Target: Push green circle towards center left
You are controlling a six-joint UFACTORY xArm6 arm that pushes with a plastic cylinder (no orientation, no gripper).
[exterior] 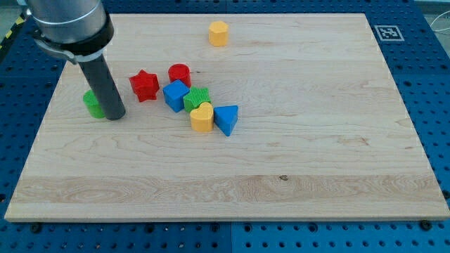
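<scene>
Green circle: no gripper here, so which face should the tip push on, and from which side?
Push the green circle on its right-hand flank, coming from the view's right. My tip already sits against that side, between it and the red star. It is a low round block, so contact off its midline would probably let it slip sideways off the rod.

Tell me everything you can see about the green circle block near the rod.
The green circle block is a small, bright green round piece lying flat on the pale wooden board, at the view's left side. The straight dark rod partly hides its right portion; my tip rests against or just beside its right edge. No other block touches it; the red star block sits apart, rightward.
</scene>
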